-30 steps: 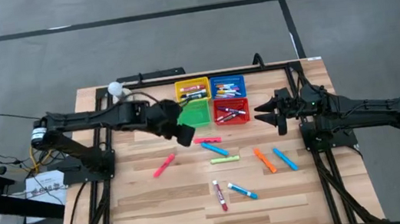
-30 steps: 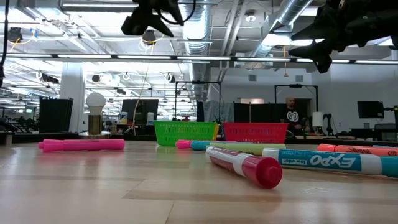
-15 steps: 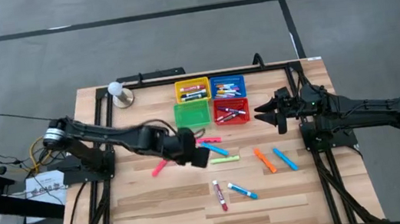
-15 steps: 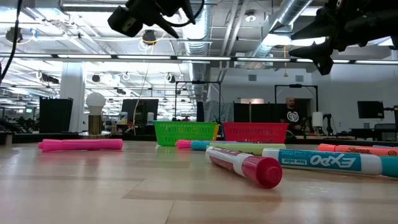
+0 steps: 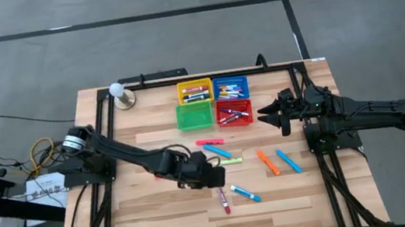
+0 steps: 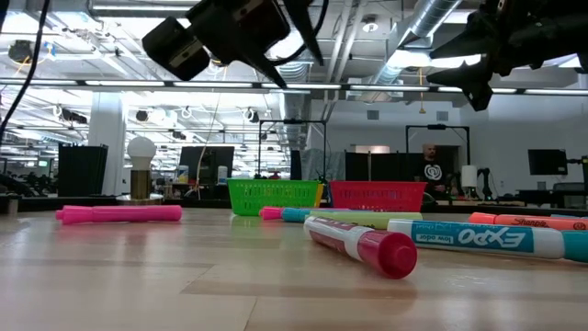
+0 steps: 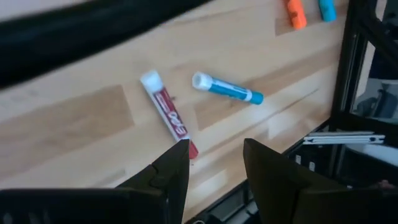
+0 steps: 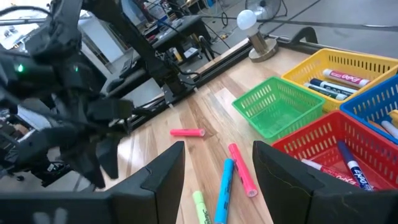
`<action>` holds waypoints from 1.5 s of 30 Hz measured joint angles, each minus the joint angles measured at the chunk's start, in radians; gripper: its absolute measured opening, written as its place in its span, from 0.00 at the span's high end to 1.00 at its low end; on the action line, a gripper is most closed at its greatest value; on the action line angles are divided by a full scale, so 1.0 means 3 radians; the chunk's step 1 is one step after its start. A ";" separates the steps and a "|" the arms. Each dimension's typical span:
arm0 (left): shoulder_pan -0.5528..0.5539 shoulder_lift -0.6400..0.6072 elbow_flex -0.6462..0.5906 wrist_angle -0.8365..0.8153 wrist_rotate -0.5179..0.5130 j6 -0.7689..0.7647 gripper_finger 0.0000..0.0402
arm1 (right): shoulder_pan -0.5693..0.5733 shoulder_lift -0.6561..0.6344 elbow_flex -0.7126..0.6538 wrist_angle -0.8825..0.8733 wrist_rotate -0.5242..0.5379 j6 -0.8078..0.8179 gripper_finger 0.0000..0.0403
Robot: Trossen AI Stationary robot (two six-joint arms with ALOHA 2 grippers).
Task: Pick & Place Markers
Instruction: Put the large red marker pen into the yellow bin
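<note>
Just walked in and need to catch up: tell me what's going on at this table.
A two-armed robot is sorting markers into four small baskets. The left gripper hangs open and empty above the wooden table, over a red marker lying beside a blue marker. The right gripper waits open by the red basket. Several markers still lie loose; the yellow, blue and red baskets hold some, and the green basket looks empty.
</note>
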 joint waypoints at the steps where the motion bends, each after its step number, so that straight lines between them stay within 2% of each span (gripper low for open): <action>1: -0.0022 0.0038 0.0000 0.0064 -0.0001 -0.0067 0.63 | 0.0001 0.0000 0.0000 -0.0001 -0.0001 0.0000 0.56; 7: -0.0104 0.0279 0.0000 0.0451 0.0004 -0.0343 0.63 | 0.0000 0.0000 0.0000 -0.0001 -0.0003 0.0000 0.56; 14: -0.0119 0.0479 0.0000 0.0480 0.0025 -0.0607 0.63 | 0.0000 0.0000 0.0000 -0.0003 -0.0005 0.0000 0.56; 27: -0.0093 0.0751 -0.0003 0.0576 0.0153 -0.0748 0.63 | 0.0000 0.0000 0.0000 -0.0004 -0.0007 -0.0025 0.56; 45: 0.0067 0.0774 -0.0003 0.0549 0.0169 -0.0682 0.63 | 0.0000 0.0000 0.0000 -0.0004 -0.0005 -0.0027 0.56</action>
